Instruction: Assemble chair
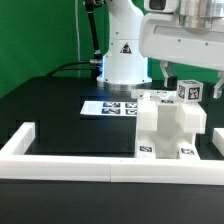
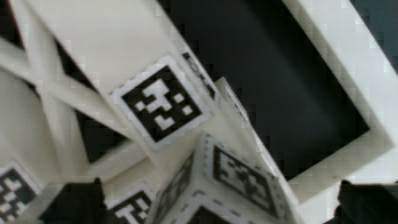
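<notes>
The chair assembly [image 1: 168,128] is a blocky white structure with small black-and-white tags, standing at the exterior view's right, just behind the front rail. My gripper [image 1: 188,82] hangs right above its top, with a tagged white chair piece [image 1: 190,91] between the fingers. In the wrist view this piece [image 2: 228,178] fills the space between my two dark fingertips [image 2: 80,205], and my gripper [image 2: 222,207] is open around it. More tagged white chair parts [image 2: 164,98] lie close below. The contact between the piece between my fingers and the assembly is hidden.
The marker board [image 1: 108,106] lies flat on the black table in front of the robot base [image 1: 122,62]. A low white border rail [image 1: 95,166] runs along the front and turns back at the exterior view's left [image 1: 20,140]. It also shows in the wrist view [image 2: 347,70].
</notes>
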Controlling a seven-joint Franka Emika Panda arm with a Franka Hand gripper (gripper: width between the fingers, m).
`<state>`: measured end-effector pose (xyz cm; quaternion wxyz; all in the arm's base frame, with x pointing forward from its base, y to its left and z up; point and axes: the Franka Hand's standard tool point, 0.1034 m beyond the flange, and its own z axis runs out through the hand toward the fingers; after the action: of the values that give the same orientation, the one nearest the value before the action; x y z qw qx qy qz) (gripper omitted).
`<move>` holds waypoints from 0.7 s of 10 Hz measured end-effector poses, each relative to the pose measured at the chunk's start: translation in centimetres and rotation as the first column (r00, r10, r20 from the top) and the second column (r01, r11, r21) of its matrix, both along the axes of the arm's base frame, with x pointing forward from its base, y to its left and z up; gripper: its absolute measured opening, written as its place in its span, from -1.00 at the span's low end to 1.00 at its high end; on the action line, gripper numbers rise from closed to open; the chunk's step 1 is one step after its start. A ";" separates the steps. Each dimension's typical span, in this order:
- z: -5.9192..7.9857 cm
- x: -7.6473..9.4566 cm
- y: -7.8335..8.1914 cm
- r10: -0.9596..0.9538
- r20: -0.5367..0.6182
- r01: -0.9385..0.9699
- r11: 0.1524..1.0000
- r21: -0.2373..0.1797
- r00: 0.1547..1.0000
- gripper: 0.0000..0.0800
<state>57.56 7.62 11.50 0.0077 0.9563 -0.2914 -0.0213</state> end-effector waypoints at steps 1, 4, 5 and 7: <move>0.0 0.0 0.0 0.072 0.000 -0.072 0.997 0.003 0.997 0.62; 0.0 0.0 0.0 0.316 0.002 -0.316 0.949 0.014 0.949 0.62; 0.0 0.0 0.0 0.376 0.003 -0.376 0.927 0.017 0.927 0.62; 0.0 0.0 -0.1 0.499 0.006 -0.499 0.866 0.023 0.866 0.62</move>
<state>57.59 7.53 11.51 0.0019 0.9992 -0.0340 -0.0221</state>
